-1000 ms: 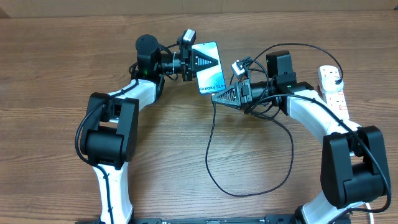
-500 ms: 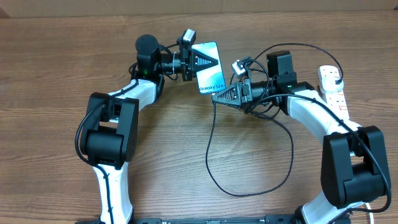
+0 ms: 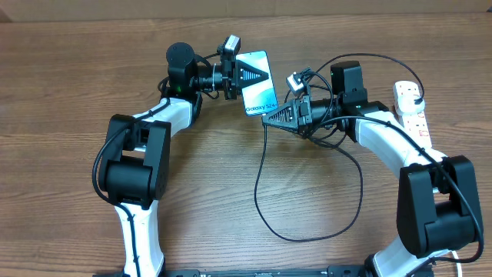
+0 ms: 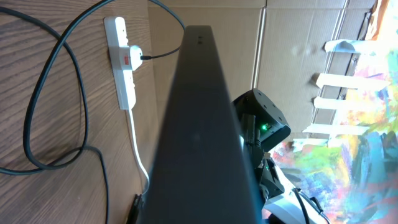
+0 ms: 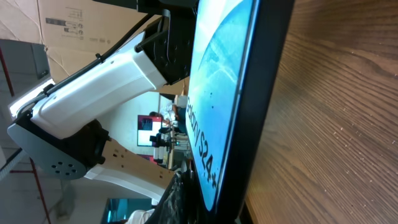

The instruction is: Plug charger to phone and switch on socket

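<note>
Holding the phone (image 3: 260,91) at the far centre of the tabletop (image 3: 61,92), the left gripper (image 3: 247,75) has its jaws clamped on the handset from the left side. The light blue screen faces up, with the lettering end nearest the right arm. The phone's lower edge does not touch the wood.

The right gripper (image 3: 269,119) sits just right of the phone, with its tip pointing left at the phone's near end. Its jaws are together on the charger (image 3: 261,192), whose black cable emerges at their tip. The connector itself is hidden, and contact with the phone's port cannot be confirmed.

From the right gripper the cable drops toward the near edge, loops right and climbs back. It then arcs over the right arm to the power strip (image 3: 415,119).

The power strip lies at the far right of the tabletop, well apart from the phone. The charger's white plug (image 3: 415,95) is seated in its farthest outlet. Red switch markings are visible on the strip, but their position cannot be read.

The left wrist view shows the phone's dark edge across the centre.
</note>
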